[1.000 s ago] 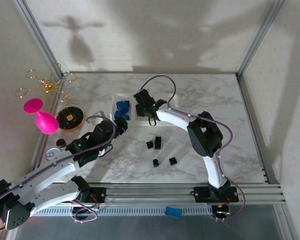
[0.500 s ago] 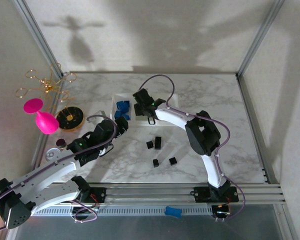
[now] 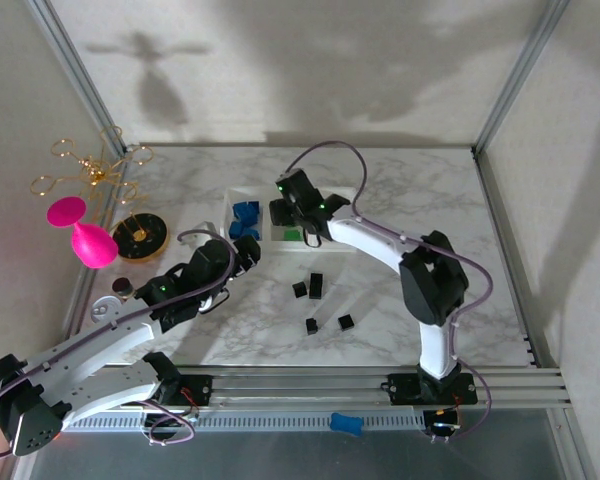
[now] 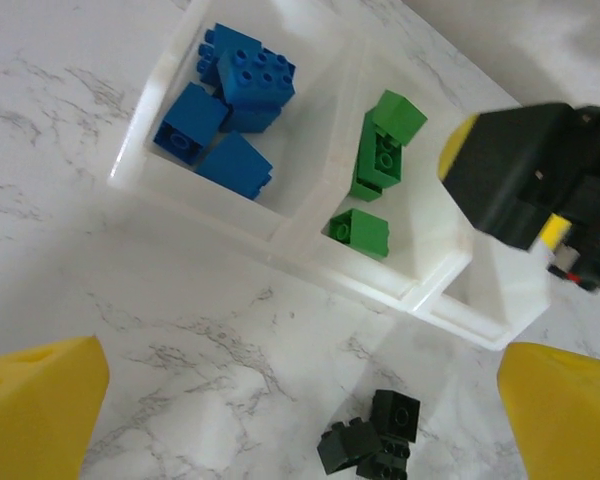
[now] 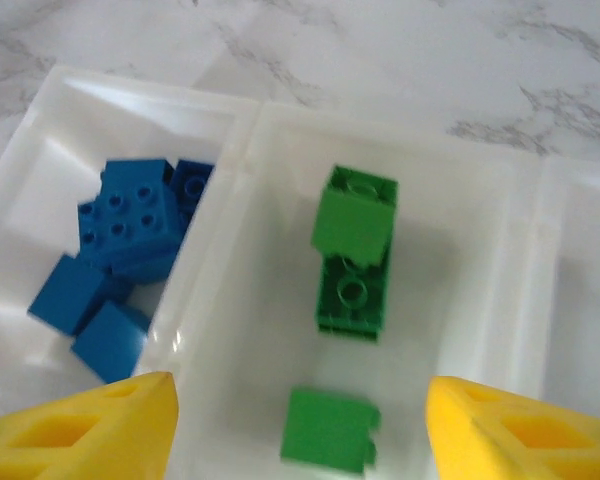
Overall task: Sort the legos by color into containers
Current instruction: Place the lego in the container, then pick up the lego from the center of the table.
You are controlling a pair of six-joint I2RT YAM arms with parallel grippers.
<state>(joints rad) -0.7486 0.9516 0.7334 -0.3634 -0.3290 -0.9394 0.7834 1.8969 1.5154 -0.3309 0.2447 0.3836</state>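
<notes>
The containers (image 3: 280, 243) stand as a row of three at the table's middle back. Several blue legos (image 5: 120, 240) lie in the left compartment. Three green legos (image 5: 355, 260) lie in the middle one, a single brick (image 5: 328, 430) nearest me. My right gripper (image 5: 300, 420) hovers open over that middle compartment (image 3: 292, 232), with nothing between its yellow fingers (image 5: 90, 430). My left gripper (image 4: 300, 420) is open above bare marble, just in front of the containers' rim (image 4: 280, 250). A cluster of black legos (image 4: 375, 445) lies below it, and more black legos (image 3: 311, 326) sit scattered nearer the front.
A round black and gold dish (image 3: 140, 237), a pink object (image 3: 85, 235) and a gold wire ornament (image 3: 90, 170) crowd the left edge. A rounded blue piece (image 3: 346, 423) rests on the front rail. The right arm's black and yellow gripper (image 4: 520, 170) hangs over the middle compartment.
My right gripper's jaws have widened and it has risen a little over the containers. The left arm has hardly moved.
</notes>
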